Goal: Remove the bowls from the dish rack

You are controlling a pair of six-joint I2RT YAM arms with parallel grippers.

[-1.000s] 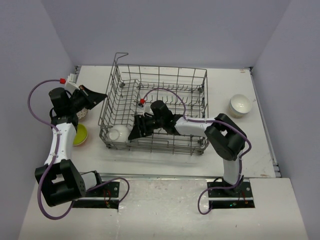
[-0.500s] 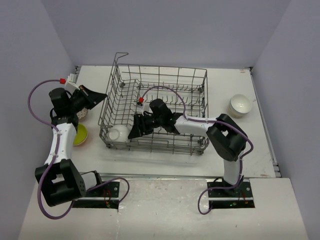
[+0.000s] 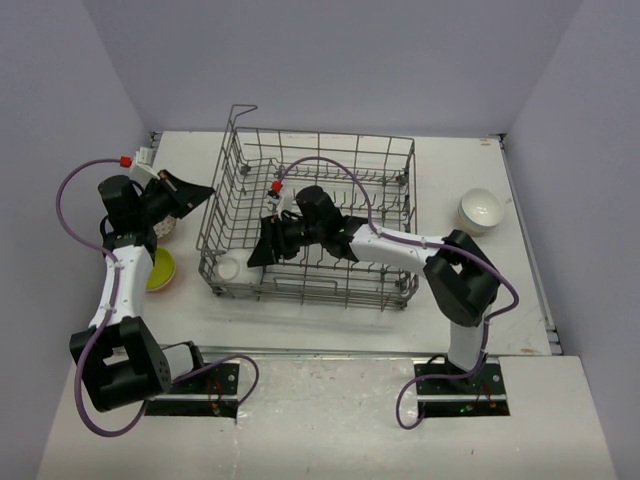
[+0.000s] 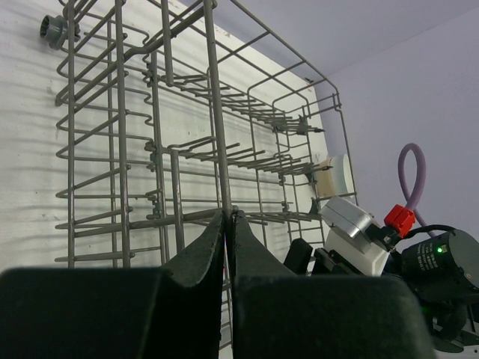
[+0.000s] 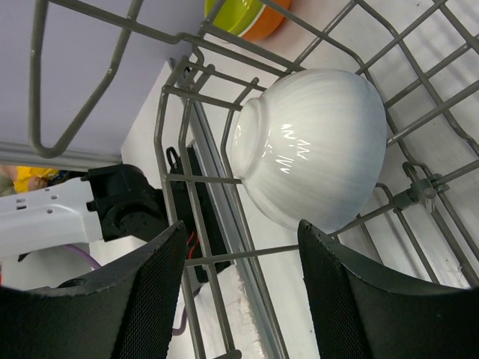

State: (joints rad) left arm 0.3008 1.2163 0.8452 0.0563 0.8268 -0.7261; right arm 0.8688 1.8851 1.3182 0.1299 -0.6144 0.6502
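White bowl (image 5: 310,149) sits in the dish rack (image 4: 215,112), our right tool (image 5: 241,232) released just beside it. Our left tool (image 4: 227,218) is clenched.

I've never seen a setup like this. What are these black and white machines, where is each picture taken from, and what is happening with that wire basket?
These are two robot arms bolted to a table. The wide picture comes from a camera above and behind them. The other two come from cameras on the wrists, so each shows its own fingers. The wire basket is a dish rack. One white bowl lies inside it. A second white bowl sits on the table at the right and a green bowl at the left. The right gripper is open inside the rack, facing the white bowl without holding it. The left gripper is shut, its tips at a side wire of the rack.
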